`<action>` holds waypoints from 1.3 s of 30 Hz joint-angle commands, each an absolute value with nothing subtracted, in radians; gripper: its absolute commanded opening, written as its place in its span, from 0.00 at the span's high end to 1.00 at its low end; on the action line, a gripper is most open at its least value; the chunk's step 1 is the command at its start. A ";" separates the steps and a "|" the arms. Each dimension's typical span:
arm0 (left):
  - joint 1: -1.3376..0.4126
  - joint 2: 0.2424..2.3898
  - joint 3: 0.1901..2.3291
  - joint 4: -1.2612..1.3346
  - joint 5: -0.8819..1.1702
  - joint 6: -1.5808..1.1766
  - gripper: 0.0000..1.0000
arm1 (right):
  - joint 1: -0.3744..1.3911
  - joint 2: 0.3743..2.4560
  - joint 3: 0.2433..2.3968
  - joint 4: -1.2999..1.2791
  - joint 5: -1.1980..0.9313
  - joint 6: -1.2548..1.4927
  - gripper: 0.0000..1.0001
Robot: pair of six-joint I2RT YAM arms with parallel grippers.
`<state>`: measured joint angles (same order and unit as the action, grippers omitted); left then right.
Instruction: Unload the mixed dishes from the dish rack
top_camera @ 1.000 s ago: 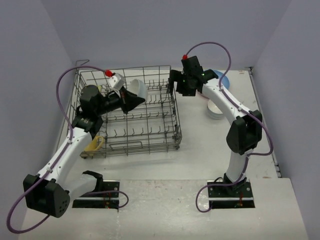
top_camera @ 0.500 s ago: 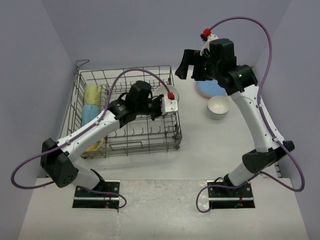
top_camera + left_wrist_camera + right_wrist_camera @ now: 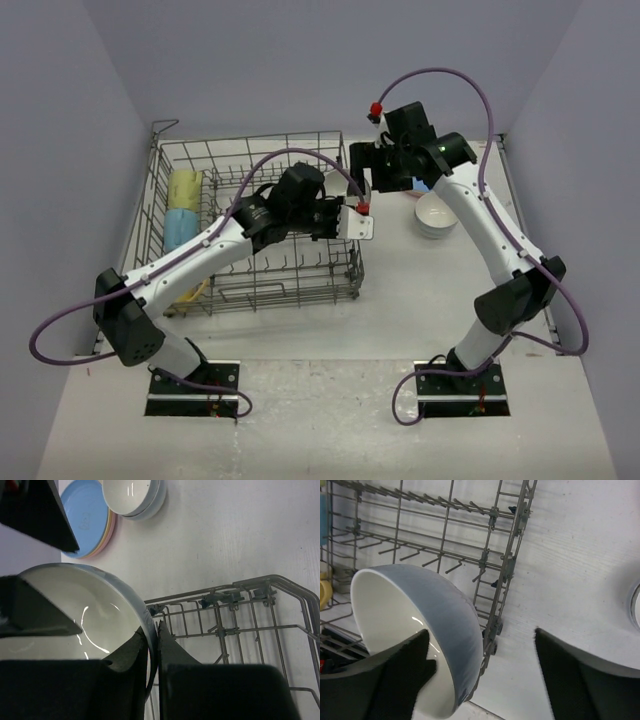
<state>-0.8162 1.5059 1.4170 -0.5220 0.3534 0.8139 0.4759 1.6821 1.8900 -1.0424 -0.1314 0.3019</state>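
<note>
Clenched on the rim, the left gripper (image 3: 152, 630) pinches the wall of a small white glazed bowl (image 3: 90, 615), one black finger inside and one outside. It holds the bowl tilted on edge above the right-hand rim of the grey wire dish rack (image 3: 260, 587). The right gripper (image 3: 481, 632) is spread wide and grasps nothing. One of its fingers is just beside the bowl's mouth; the other is well apart, over the white table (image 3: 240, 530).

The bowl looks stiff and light, with a glossy, probably slippery glaze, and it would likely chip if dropped. A pinch across the rim opposite the left gripper's hold seems soundest.

Three mugs (image 3: 182, 205), pale yellow-green, light blue and yellow, lie at the rack's left side. On the table, nested white bowls (image 3: 132, 495) sit beside a stack of flat round plates (image 3: 87, 517), blue on top.
</note>
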 commanded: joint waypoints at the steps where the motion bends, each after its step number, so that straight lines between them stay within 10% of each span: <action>1: -0.837 1.508 1.489 -0.479 0.313 0.870 1.00 | 0.492 1.698 1.888 -1.049 -0.147 0.279 0.27; 4: -0.848 1.517 1.500 -0.476 0.288 0.851 1.00 | 0.492 1.706 1.887 -1.045 -0.072 0.327 0.78; 8: -0.848 1.517 1.514 -0.440 0.250 0.808 0.96 | 0.491 1.709 1.902 -1.043 -0.002 0.367 1.00; 10: -0.850 1.508 1.514 -0.423 0.236 0.775 0.63 | 0.480 1.710 1.913 -1.042 0.031 0.383 1.00; 11: -0.848 1.493 1.509 -0.399 0.224 0.758 0.05 | 0.471 1.710 1.913 -1.035 0.037 0.388 1.00; 12: -0.848 1.483 1.505 -0.376 0.206 0.711 0.00 | 0.454 1.701 1.905 -1.028 0.034 0.402 1.00; 26: -0.496 1.215 1.189 -0.133 -0.178 -0.101 0.00 | 0.034 1.608 1.549 -0.778 0.037 0.390 1.00; 39: -0.255 1.167 1.080 -0.258 -0.087 -0.344 0.00 | -0.049 1.775 1.542 -0.687 0.158 0.405 1.00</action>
<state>-0.2577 1.2079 1.0904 -0.2565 -0.1150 -0.2642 -0.0299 1.7626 1.5291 -0.7670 0.1085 0.3927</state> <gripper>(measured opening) 0.999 0.161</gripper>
